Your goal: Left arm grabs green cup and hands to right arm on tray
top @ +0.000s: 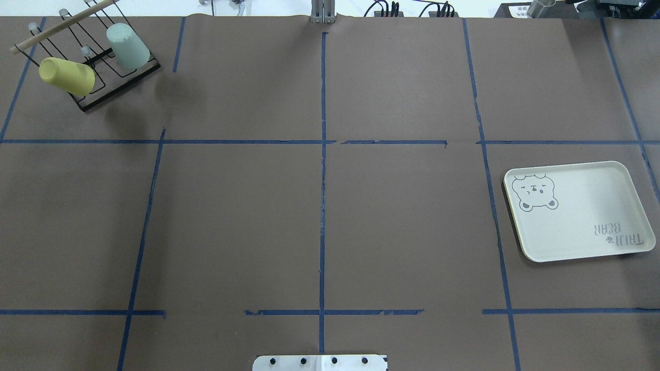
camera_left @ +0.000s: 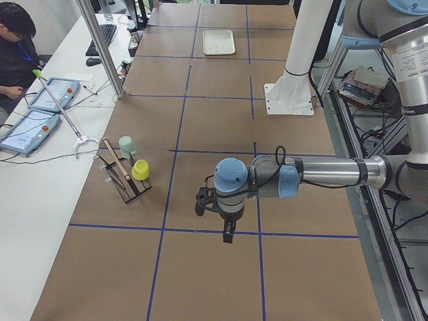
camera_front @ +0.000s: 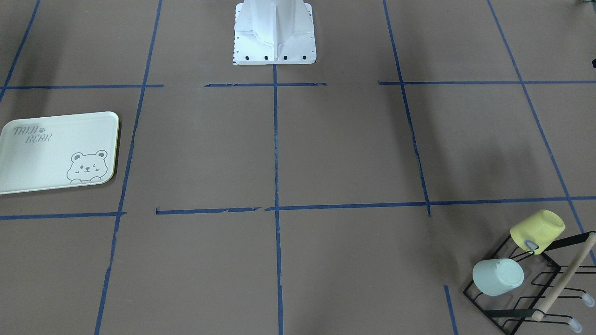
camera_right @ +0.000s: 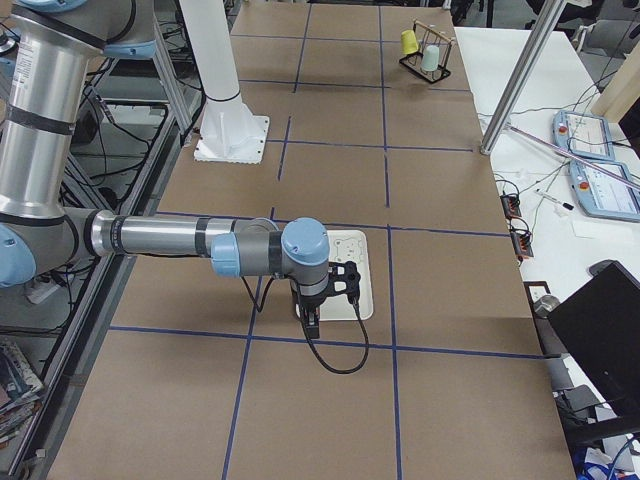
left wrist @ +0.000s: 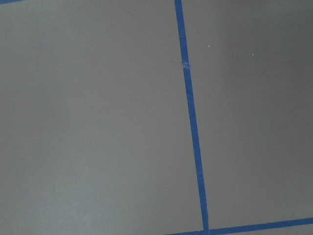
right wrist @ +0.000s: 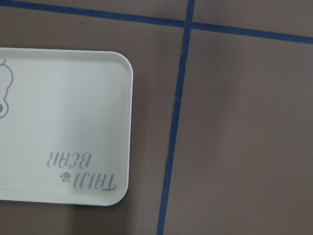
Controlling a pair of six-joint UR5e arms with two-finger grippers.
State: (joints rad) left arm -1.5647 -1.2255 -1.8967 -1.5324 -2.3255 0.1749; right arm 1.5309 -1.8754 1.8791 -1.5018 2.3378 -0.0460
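Progress: nothing of the task is done yet, as far as we can judge.

- The table, brown paper gridded with blue tape, carries everything.
- The tray lies flat on the robot's right side with nothing on it.
- The black wire rack stands at the far corner on the robot's left.
- The green cup sits mouth-down on that rack, tilted. The yellow cup is just beside it on the same rack.

Left to do, in our judgement: the grab, the hand-over and the placing on the tray, so the whole sequence.

Pose:

- The left arm reaches out level over the table, wrist turned down. Its wrist camera sees only paper and tape, so the cup is well apart from it.
- The right arm reaches out likewise. Its wrist hangs near the tray, and its wrist camera looks down on the lettered corner.
- The left claw points at the table and nothing is seen in it. We cannot tell how far open it is.
- The right claw gives the same entry: nothing seen in it, opening unreadable from this side view.
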